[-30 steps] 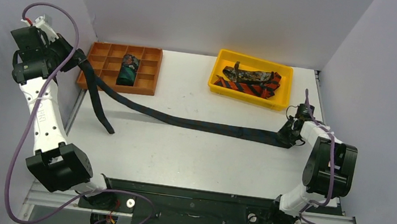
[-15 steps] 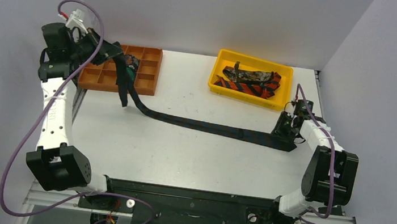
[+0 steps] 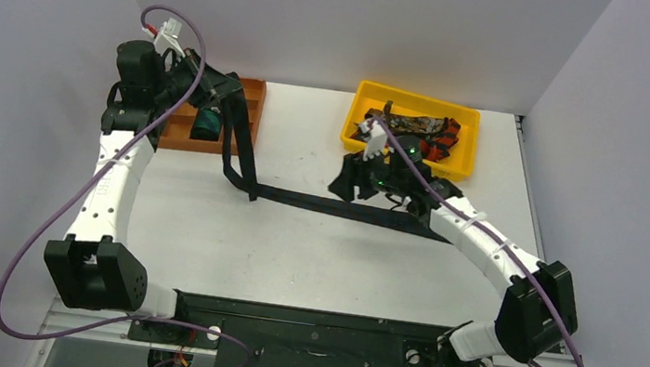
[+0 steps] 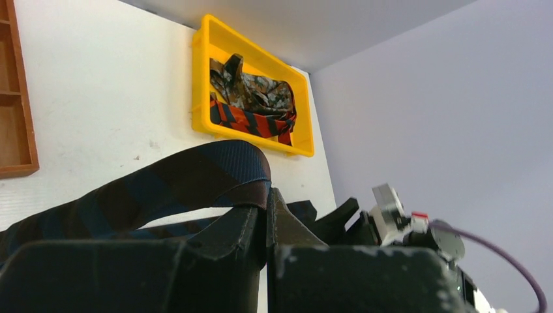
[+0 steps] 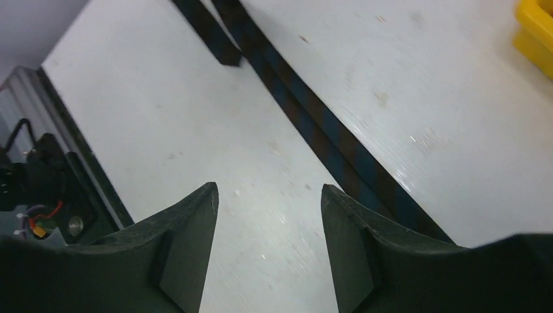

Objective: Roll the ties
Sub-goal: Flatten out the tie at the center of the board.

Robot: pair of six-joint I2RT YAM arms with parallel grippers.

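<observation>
Clamping navy tie (image 4: 195,171), left hand (image 4: 267,210) shows grip on wrist and top cams.

Far end of navy tie (image 3: 319,203) under right arm (image 3: 482,245)

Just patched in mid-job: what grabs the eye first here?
The long navy tie, pinched in the shut left gripper above the orange tray at back left, hangs down and trails across the table. The right gripper hovers open and empty over it mid-table. Behind, a yellow bin holds a striped red-orange tie and a mottled brown tie.
</observation>
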